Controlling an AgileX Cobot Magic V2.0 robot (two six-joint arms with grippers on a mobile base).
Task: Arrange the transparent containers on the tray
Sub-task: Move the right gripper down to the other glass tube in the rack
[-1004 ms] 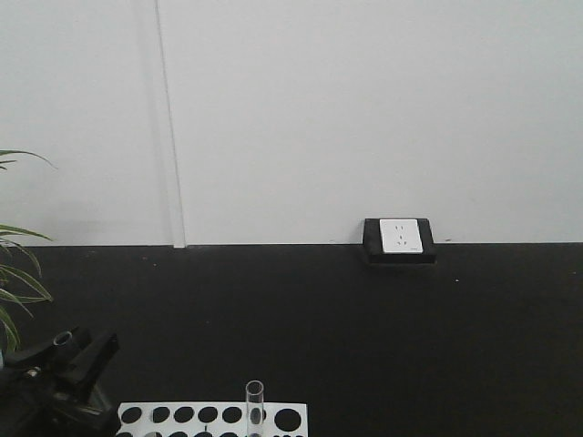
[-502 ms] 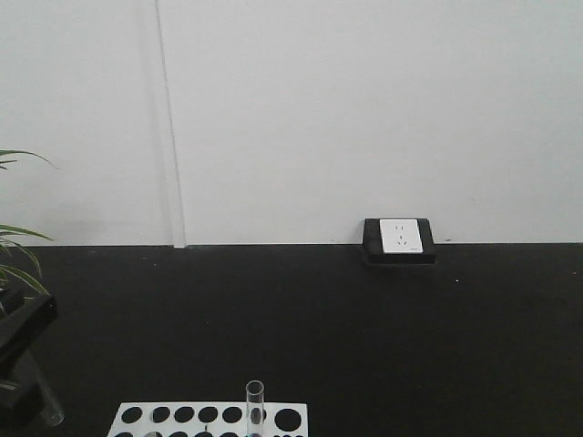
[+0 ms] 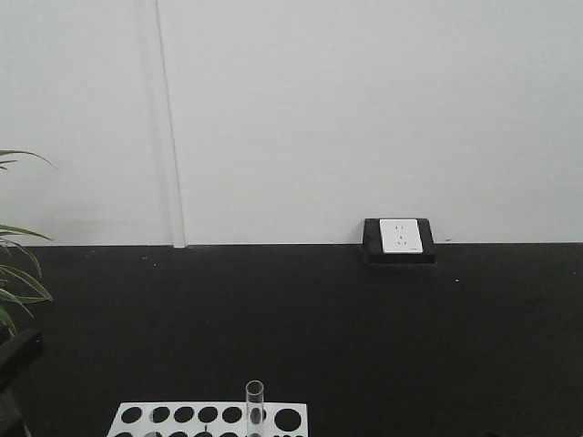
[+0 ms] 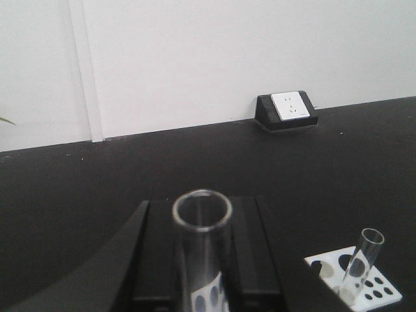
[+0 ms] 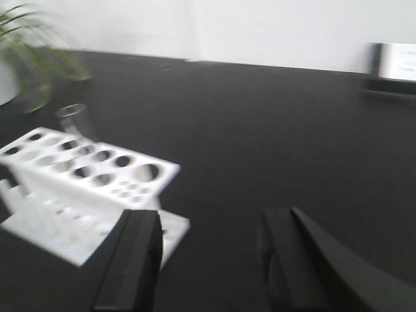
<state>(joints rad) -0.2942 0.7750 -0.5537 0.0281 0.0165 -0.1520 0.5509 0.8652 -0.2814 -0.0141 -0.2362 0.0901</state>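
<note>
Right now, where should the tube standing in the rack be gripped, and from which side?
Pinch the standing tube on its bare upper part, just below the rim, coming level from the side. It stands upright in the white rack, which encloses its lower part.

One upright tube (image 3: 254, 401) obstructs the open-holed rack (image 3: 272, 411).
</note>
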